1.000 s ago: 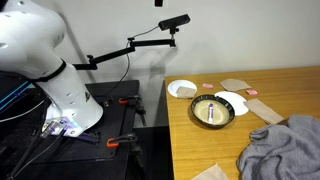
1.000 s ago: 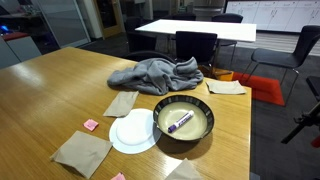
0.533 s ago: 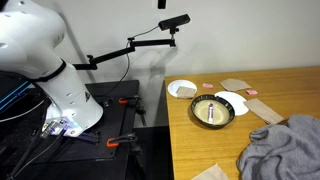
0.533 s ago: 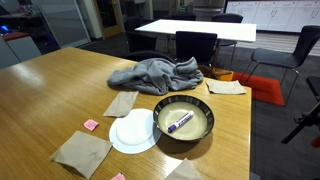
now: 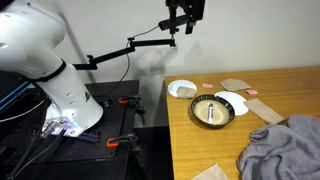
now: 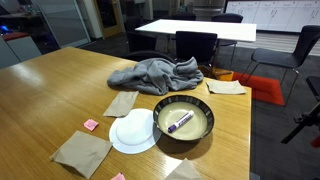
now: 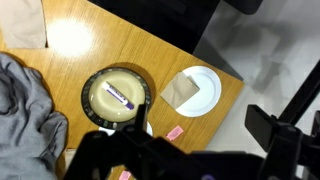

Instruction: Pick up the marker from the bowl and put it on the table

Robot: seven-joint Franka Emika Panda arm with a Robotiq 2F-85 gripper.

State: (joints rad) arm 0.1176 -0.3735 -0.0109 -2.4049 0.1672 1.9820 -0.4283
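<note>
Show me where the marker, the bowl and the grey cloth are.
marker (image 6: 181,121), in an exterior view, on the middle of its barrel.
bowl (image 6: 184,145), in an exterior view, on its dark near wall.
grey cloth (image 6: 155,73), in an exterior view, on its bunched middle.

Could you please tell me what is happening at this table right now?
The robot's gripper hangs high above the light-brown wooden table, with nothing visibly in it; it is open. The small whitish marker with a purple end lies untouched inside the round dark-rimmed bowl with a tan inside. A flat white plate sits beside the bowl, and a crumpled grey cloth lies further along the table.
</note>
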